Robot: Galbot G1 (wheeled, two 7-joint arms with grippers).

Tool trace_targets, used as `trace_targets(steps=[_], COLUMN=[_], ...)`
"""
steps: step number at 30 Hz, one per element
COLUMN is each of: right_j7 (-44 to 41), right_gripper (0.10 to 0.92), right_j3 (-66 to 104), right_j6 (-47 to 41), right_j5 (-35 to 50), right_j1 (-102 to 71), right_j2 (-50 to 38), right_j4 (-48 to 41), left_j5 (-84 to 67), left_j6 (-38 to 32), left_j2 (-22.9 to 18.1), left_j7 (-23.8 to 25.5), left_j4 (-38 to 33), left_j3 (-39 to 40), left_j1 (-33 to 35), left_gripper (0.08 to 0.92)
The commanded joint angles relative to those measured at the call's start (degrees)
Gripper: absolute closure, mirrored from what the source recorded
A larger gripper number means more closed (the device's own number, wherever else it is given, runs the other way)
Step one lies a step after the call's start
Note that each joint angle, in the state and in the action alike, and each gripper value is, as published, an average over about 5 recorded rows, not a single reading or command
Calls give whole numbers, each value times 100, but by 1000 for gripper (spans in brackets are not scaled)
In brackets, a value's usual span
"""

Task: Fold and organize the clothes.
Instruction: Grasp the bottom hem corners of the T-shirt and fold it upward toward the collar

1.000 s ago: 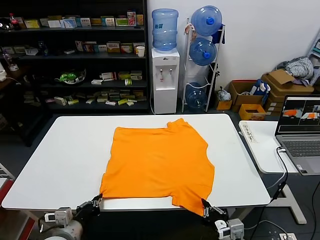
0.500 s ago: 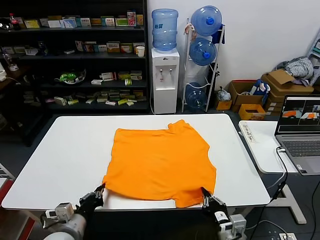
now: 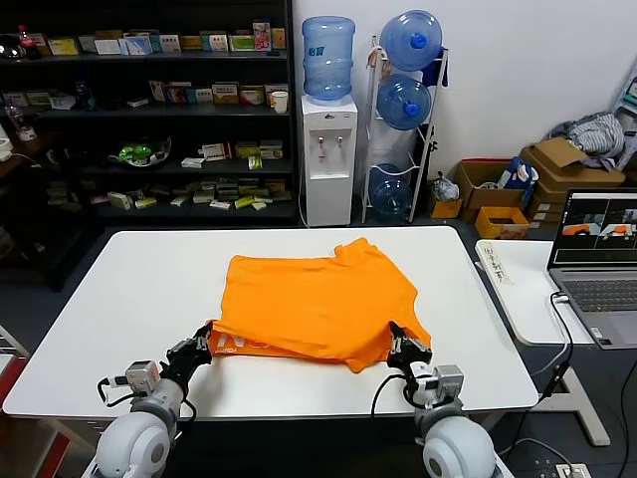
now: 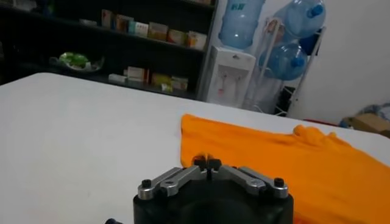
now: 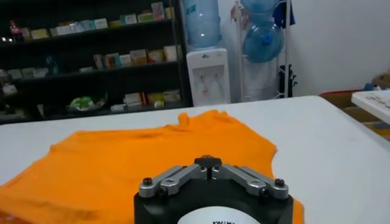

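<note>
The clothes are one bright orange T-shirt lying on the white table. Its near side is lifted and folded back, showing white lettering underneath at the left. My left gripper is shut on the near left hem corner. My right gripper is shut on the near sleeve. In the left wrist view the shut left gripper pinches orange cloth. In the right wrist view the shut right gripper sits over the orange shirt.
A side table at the right carries an open laptop. Behind the table stand a water dispenser, a rack of water bottles, dark shelves and cardboard boxes.
Both grippers moved from the table's front edge forward over the table, lifting the shirt's near side and carrying it toward the far side. The lettered underside now shows.
</note>
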Motion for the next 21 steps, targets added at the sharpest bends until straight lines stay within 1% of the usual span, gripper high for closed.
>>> trace_targets(steps=[1, 9, 16, 18, 21], right_j7=[94, 39, -25, -72, -142], right_gripper=[901, 901, 898, 876, 801], right_j3=[-193, -287, -331, -354, -370], right_j6=[-13, -15, 45, 52, 30], right_j5=[117, 81, -35, -73, -120], right_j1=[720, 764, 887, 939, 966], right_j2=[43, 92, 183, 231, 280], right_j4=[-413, -550, -826, -926, -970], left_j5=[92, 278, 430, 458, 517], left_j6=[-98, -88, -83, -79, -73], left_j2=[-24, -107, -156, -190, -252], left_j7=[3, -65, -18, 6, 63], left_j4=[525, 704, 922, 1037, 1190], left_j3=[186, 304, 353, 364, 366], left_j1=[-553, -710, -808, -865, -937], left_gripper=[905, 905, 905, 893, 846])
